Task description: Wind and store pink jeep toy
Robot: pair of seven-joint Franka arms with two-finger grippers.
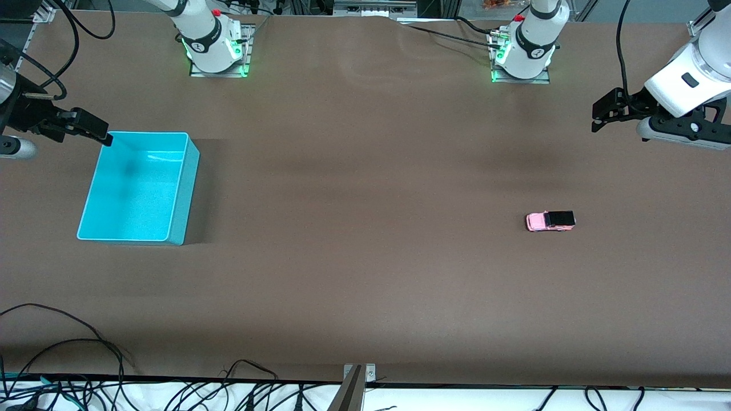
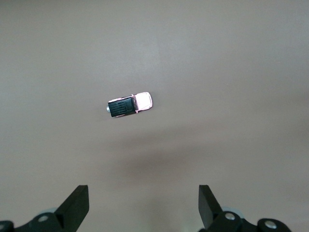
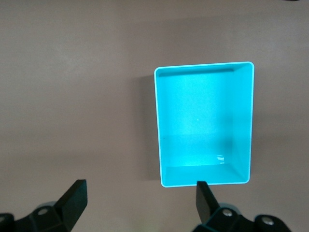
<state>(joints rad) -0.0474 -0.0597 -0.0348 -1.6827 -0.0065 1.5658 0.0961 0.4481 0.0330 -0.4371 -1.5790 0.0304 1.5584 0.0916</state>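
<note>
Here, largest thing first, is what you have on the table.

Table [image 1: 365, 285]: one brown surface; it carries one bin and one jeep, well apart, each toward a different arm's end.

Bin [image 1: 91, 197]: one, turquoise, open-topped, with nothing in it. You find it toward the right arm's end; in the right wrist view the bin [image 3: 157, 125] shows its whole bare floor.

Arms: two. You may treat the right arm as waiting.

Right gripper [image 1: 85, 128]: up in the air over the edge of the bin that lies toward the bases. In its own wrist view the right gripper [image 3: 140, 203] has its fingers spread wide with nothing between them.

Left gripper [image 1: 605, 111]: up in the air over bare table at the left arm's end. Its wrist view shows the left gripper [image 2: 143, 205] with fingers wide apart and nothing held.

Jeep [image 1: 550, 221]: one, pink with a black roof, upright on its wheels on bare table, toward the left arm's end.

Key relation: the jeep [image 2: 129, 105] lies out ahead of the left fingers, close to their midline and clear of both. Its long axis runs along the table's length, roughly parallel to the line from one fingertip to the other. Judged from this, you would need to turn the wrist so the fingers close across the narrow body.

Nearer arm: the left, plainly; the right would have to cross most of the table.
</note>
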